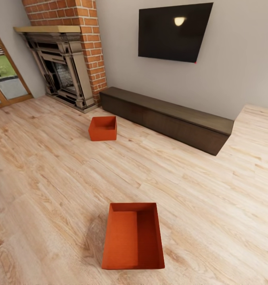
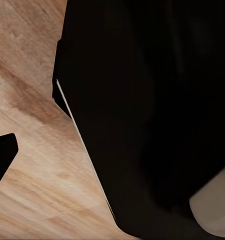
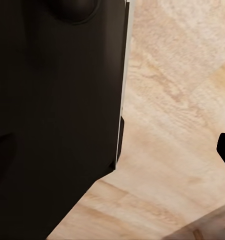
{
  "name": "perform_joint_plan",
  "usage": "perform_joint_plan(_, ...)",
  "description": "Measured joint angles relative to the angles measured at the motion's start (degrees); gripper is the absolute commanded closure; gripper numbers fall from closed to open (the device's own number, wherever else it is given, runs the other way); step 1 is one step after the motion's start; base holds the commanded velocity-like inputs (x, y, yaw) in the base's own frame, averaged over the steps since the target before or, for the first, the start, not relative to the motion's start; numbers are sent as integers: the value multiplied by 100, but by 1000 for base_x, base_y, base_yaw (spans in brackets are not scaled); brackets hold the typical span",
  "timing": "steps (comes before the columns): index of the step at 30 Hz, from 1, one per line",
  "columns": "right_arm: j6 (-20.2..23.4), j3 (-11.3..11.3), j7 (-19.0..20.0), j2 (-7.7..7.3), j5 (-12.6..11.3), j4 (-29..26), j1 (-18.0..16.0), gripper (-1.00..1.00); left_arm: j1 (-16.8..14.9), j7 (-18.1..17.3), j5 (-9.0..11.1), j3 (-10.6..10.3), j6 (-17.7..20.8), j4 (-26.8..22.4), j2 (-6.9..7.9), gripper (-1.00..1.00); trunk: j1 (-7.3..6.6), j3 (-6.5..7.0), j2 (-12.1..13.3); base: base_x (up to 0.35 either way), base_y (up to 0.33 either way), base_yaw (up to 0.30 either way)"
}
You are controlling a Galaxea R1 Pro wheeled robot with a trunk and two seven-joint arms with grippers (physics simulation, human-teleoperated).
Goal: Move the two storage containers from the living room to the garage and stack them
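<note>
Left jaws: state cannot be told; the left wrist view gives a dark robot body over light wood plank floor (image 2: 27,150).
Right jaws: state cannot be told; the right wrist view gives the same dark body against planks.
Near storage container (image 1: 133,236): orange-red, open-topped, upright on the living room floor (image 1: 213,198), close before the robot.
Far storage container (image 1: 103,128): identical, upright, well apart from the first, near the long dark bench (image 1: 169,118) and the fireplace (image 1: 60,67).
Brick chimney (image 1: 90,43): beside the fireplace.
Black TV (image 1: 174,31): wall-mounted above the bench.
</note>
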Motion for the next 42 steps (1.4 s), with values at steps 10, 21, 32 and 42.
perform_joint_plan(10,0,0,0,0,0,1,0,-100,0,0,0,-4,0,0,-1,-100,0,-91,0,0,0,0)
perform_joint_plan(21,0,0,-7,0,0,-1,0,-100,0,0,0,0,0,0,-6,-100,0,-191,0,0,0,0)
perform_joint_plan(32,0,0,-8,0,0,4,0,-100,0,0,0,0,0,0,0,-100,0,-291,0,0,0,0)
perform_joint_plan(42,0,0,0,0,1,1,0,-100,0,0,0,0,0,0,0,-100,0,-364,0,0,0,0)
